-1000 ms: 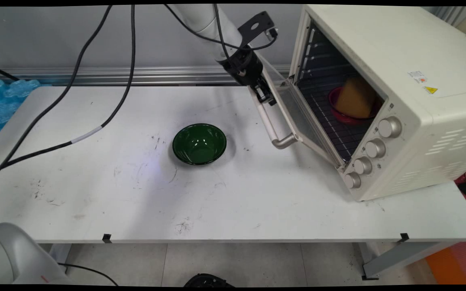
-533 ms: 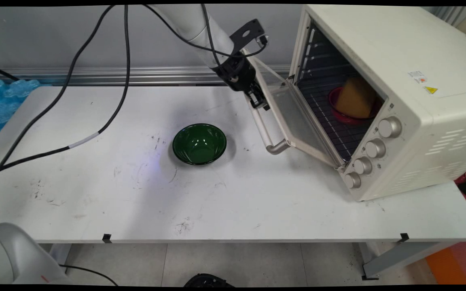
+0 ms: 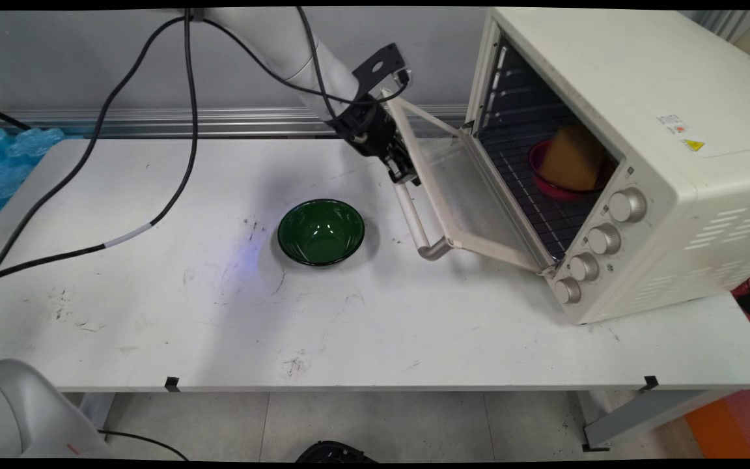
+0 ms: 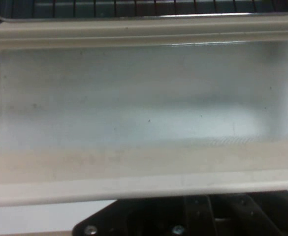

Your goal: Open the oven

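A green bowl [image 3: 321, 231] sits mid-bench [image 3: 153, 312], left of and below the claw [image 3: 403, 173]. The claw is clenched on the far end of the oven door handle [image 3: 416, 221]; the glass door [image 3: 463, 195] hangs half lowered from the toaster oven [image 3: 642, 130], which holds a red bowl [image 3: 547, 185].

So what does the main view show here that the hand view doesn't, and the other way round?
Only the main view shows the green bowl on the white table, the oven body with its knobs, the red dish holding a yellow-brown block, and the claw at the door handle. Only the hand view shows the glass pane close up. Both show the opened oven door and the wire rack.
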Robot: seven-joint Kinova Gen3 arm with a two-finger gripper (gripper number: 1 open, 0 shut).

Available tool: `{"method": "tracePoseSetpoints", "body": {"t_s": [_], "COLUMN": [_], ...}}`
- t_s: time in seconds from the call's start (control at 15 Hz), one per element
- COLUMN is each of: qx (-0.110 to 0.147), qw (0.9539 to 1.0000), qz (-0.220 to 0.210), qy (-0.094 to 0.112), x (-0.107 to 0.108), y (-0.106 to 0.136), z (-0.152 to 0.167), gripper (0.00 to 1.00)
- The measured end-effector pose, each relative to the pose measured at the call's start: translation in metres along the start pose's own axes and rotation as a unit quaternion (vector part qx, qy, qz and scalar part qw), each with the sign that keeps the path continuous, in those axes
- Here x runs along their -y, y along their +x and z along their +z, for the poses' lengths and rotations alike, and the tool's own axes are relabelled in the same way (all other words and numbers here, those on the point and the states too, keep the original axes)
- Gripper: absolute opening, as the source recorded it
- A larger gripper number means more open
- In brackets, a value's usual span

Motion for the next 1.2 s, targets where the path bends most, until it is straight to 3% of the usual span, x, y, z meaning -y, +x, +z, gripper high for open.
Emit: {"method": "tracePoseSetpoints", "body": {"t_s": [1.2], "qx": [-0.028], "qw": [0.9994], "qz": [-0.020], "qy": [-0.011], "x": [0.012], "y": [-0.051], "z": [0.003], "gripper": [0.00]}}
